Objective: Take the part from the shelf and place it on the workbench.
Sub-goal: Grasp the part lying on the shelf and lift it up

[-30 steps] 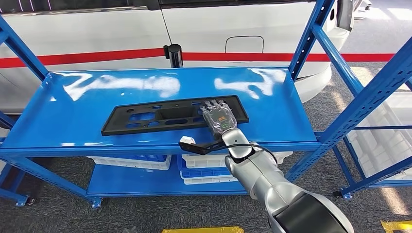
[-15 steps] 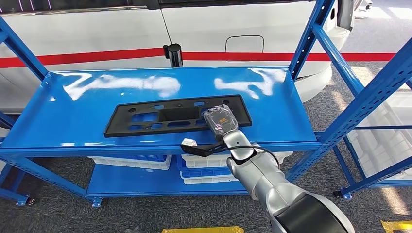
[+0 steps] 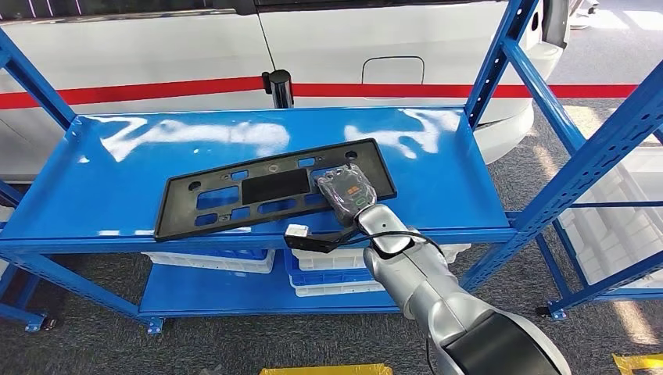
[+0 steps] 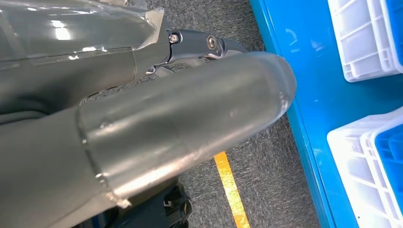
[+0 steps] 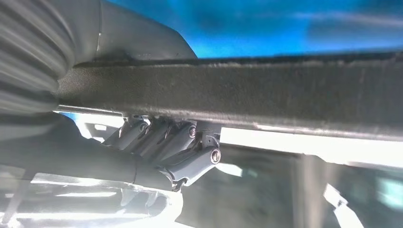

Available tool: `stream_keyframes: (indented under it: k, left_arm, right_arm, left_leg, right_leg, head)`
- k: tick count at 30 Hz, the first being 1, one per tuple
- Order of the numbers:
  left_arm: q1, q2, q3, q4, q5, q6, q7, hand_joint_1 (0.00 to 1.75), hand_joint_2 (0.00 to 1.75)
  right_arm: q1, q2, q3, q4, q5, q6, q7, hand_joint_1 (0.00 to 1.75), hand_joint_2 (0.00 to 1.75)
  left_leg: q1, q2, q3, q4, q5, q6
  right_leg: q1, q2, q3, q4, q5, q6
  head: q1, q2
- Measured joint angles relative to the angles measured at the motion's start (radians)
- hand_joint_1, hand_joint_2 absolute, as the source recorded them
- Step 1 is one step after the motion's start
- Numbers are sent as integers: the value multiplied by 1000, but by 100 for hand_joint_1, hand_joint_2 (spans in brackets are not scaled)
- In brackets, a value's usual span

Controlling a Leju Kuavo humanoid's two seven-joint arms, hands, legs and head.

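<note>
One robot hand [image 3: 349,191] grips the tilted part's [image 3: 266,191] right end.

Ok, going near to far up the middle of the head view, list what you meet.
Right arm → right hand gripping the black part at its near edge → bare blue shelf top → black post → white car behind a red barrier belt.
</note>
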Motion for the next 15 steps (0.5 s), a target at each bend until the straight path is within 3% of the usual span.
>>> stream_keyframes:
  k: [1, 5, 10, 15]
  left_arm:
    - [1, 1, 5, 0, 3, -4, 1, 0, 0]
    - [7, 5, 20, 1, 9, -14, 2, 0, 175]
    - [16, 10, 37, 1, 9, -10, 4, 0, 175]
    - [15, 13, 45, 1, 3, 4, 28, 0, 175]
  right_arm:
    - [-1, -2, -4, -38, -30, 18, -49, 165, 175]
    - [-4, -28, 0, -217, -122, 121, -111, 165, 175]
    - [-12, -111, 21, -459, -184, 180, -80, 166, 175]
    - [-10, -164, 50, -566, -196, 174, -64, 166, 175]
  left_leg:
    - [0, 0, 0, 0, 0, 0]
    - [0, -1, -1, 0, 0, 0]
    - [0, -2, -2, 0, 0, 0]
    - [-1, -1, -2, 0, 0, 0]
  right_leg:
    - [0, 0, 0, 0, 0, 0]
    - [0, -1, -2, 0, 0, 0]
    - [0, -1, -2, 0, 0, 0]
    - [-1, 0, -2, 0, 0, 0]
  head:
    - [0, 0]
    - [0, 0]
    - [0, 0]
    - [0, 0]
